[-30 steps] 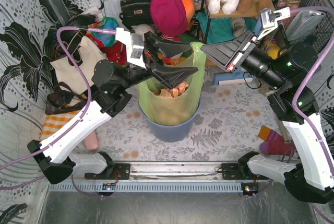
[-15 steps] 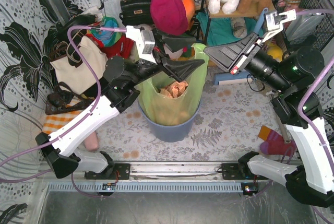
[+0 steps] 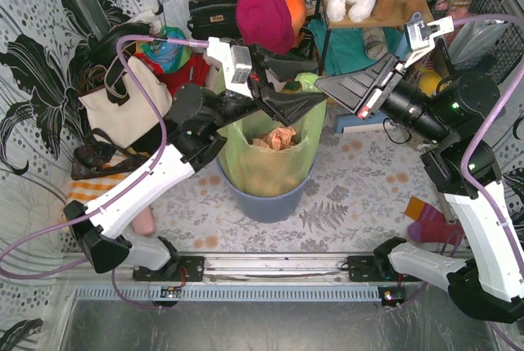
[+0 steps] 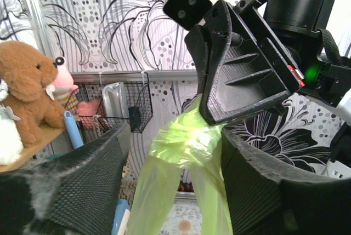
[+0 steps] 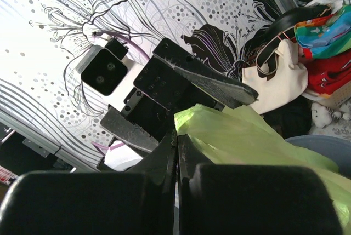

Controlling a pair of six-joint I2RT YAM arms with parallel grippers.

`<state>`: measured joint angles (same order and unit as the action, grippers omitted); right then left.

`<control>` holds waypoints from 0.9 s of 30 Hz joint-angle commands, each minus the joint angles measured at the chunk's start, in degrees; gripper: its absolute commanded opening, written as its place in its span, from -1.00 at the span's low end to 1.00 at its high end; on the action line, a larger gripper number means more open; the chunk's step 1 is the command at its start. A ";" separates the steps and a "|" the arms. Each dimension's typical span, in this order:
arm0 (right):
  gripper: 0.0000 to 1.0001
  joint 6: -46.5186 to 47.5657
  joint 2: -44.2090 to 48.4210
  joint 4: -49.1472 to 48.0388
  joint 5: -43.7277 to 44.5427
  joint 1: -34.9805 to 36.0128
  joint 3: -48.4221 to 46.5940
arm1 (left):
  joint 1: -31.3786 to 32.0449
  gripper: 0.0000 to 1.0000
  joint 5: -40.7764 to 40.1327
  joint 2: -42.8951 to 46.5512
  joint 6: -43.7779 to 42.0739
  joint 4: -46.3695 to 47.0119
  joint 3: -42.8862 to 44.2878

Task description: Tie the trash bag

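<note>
So the right gripper [image 4: 211,115] is pinched shut on the trash bag [image 3: 270,163] flap, and the left gripper [image 4: 174,136] gapes wide around it. I'd close low and keep it taut.

No legible text, label, brand, number or sign on anything in any view

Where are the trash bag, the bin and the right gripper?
trash bag [image 3: 286,167], top view, lower front wall.
bin [image 3: 270,204], top view, near wall below the bag.
right gripper [image 3: 322,83], top view, shut fingertips at bag's top.
</note>
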<state>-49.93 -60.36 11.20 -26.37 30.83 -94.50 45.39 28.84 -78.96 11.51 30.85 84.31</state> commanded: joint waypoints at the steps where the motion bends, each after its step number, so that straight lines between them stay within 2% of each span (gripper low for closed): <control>1: -1.00 -1.45 0.04 -3.92 -2.00 0.16 0.89 | 0.13 0.39 1.20 -0.66 0.18 1.68 1.61; 6: -1.00 -1.53 0.08 -3.61 -2.12 0.18 0.76 | 0.14 -0.02 1.56 -0.08 1.31 3.11 0.95; 12: -1.00 -1.56 0.48 -3.52 -1.76 0.14 1.07 | 0.14 -0.38 2.78 0.17 2.69 3.60 0.82; 15: -1.00 -1.39 0.50 -3.62 -1.84 0.14 0.82 | 0.14 -0.44 2.36 0.74 3.25 3.75 -0.15; 19: -1.00 -1.15 0.41 -3.64 -1.84 0.16 0.63 | 0.14 -0.76 1.35 1.95 3.47 3.26 -1.30; 21: -1.00 -1.00 0.42 -3.58 -1.76 0.15 0.55 | 0.14 -0.81 0.57 2.77 3.83 3.20 -2.00; 24: -0.61 -0.29 0.63 -2.86 -1.23 0.12 -0.05 | 0.14 -0.90 0.06 3.84 4.13 3.02 -2.70; 27: -0.37 0.85 0.88 -1.82 -0.14 0.12 -1.41 | 0.14 -0.91 0.05 4.86 4.28 2.76 -2.97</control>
<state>-50.04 -60.62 10.33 -27.00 30.83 -93.82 45.39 30.52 -76.64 15.07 31.11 81.67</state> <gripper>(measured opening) 0.265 0.055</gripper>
